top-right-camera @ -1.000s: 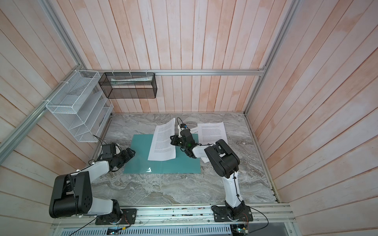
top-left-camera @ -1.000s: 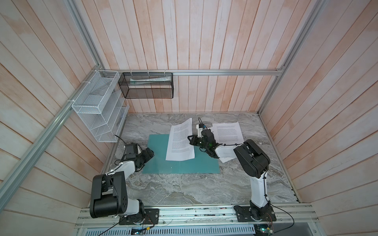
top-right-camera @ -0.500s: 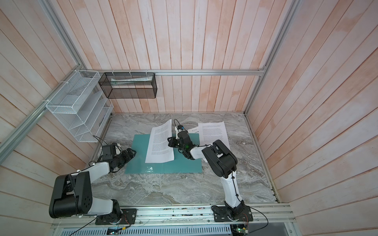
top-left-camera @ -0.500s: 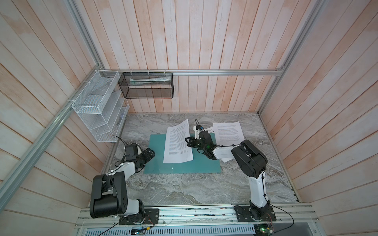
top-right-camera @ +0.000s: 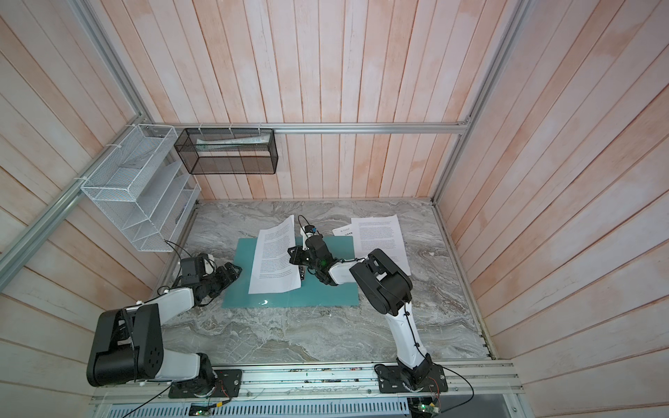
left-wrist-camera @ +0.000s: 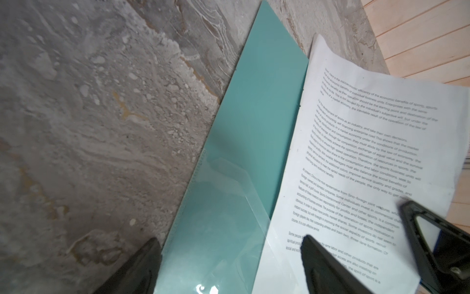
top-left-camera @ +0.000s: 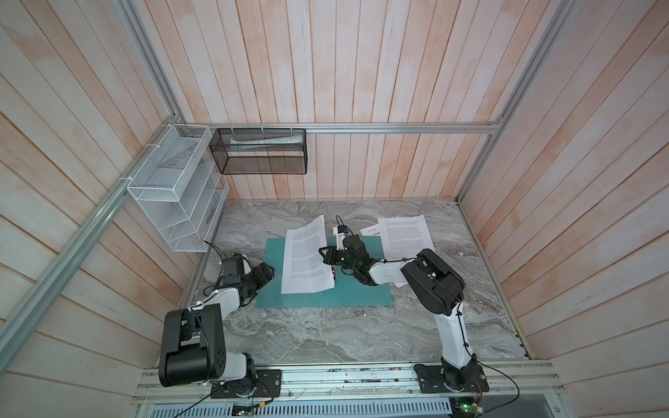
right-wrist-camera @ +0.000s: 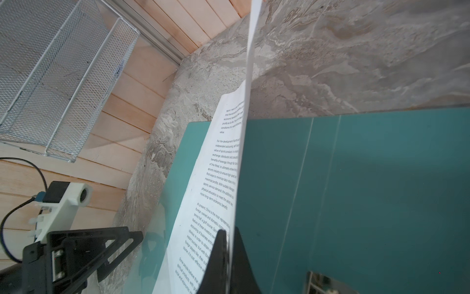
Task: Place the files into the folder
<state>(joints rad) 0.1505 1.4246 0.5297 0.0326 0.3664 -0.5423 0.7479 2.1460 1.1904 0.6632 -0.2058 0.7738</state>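
Right gripper (right-wrist-camera: 227, 235): pinched tight on the right-hand edge of the held sheet (top-left-camera: 306, 260), lifting that edge off the folder.
Held sheet: centre of both top views, its left part lying on the folder's left half.
Folder (top-left-camera: 362, 293): spread flat on the marble table (top-left-camera: 325, 336), mid-frame.
Left gripper (top-left-camera: 266, 270): jaws wide, holding nothing, at the folder's left edge.
Other files (top-left-camera: 405, 235): two overlapping sheets on the table, by the folder's upper-right corner.

Both top views look down from high above; both wrist cameras sit close over the shared folder (left-wrist-camera: 249, 114).
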